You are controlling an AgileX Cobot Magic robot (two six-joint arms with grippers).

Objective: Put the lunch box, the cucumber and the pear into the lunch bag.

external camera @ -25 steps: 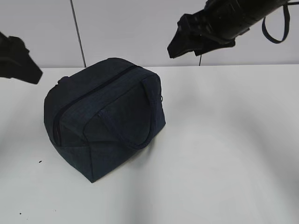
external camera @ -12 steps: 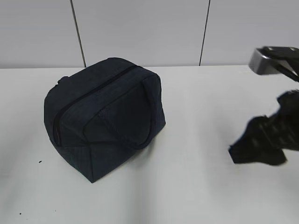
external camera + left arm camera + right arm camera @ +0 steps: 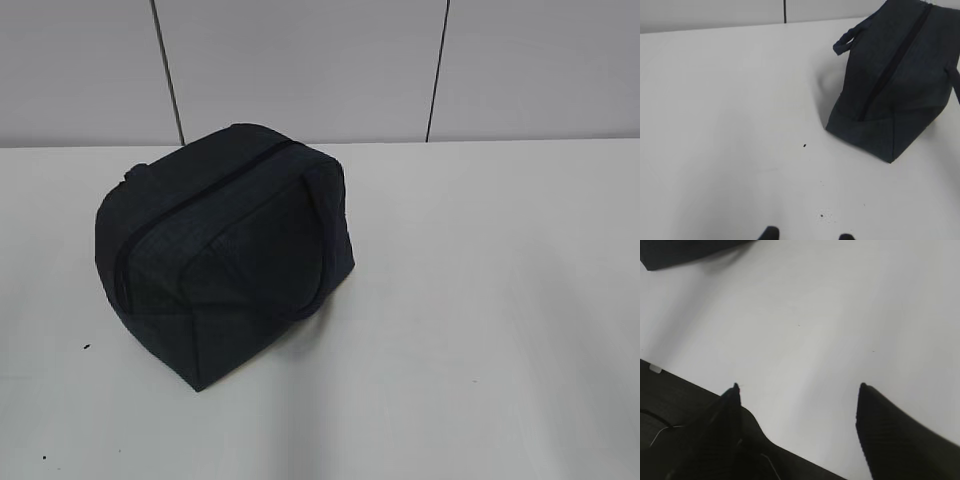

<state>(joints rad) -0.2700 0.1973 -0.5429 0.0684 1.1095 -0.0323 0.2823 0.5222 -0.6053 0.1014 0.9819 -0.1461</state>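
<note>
The dark navy lunch bag (image 3: 225, 250) stands on the white table, its top zipper shut and a loop handle hanging down its near side. It also shows in the left wrist view (image 3: 897, 75) at the upper right, and a corner of it shows in the right wrist view (image 3: 685, 250). The lunch box, the cucumber and the pear are out of view. Neither arm shows in the exterior view. My left gripper (image 3: 807, 234) is open over bare table, well short of the bag. My right gripper (image 3: 799, 390) is open and empty near the table's edge.
The white table (image 3: 480, 300) runs back to a grey panelled wall (image 3: 300, 60). A small dark speck (image 3: 804, 145) lies on the table left of the bag. The table's dark front edge (image 3: 670, 390) shows under the right gripper.
Both arms have left the exterior view: the right arm swept from the upper right down to the right side and out. The bag's near handle hangs as it did before.
</note>
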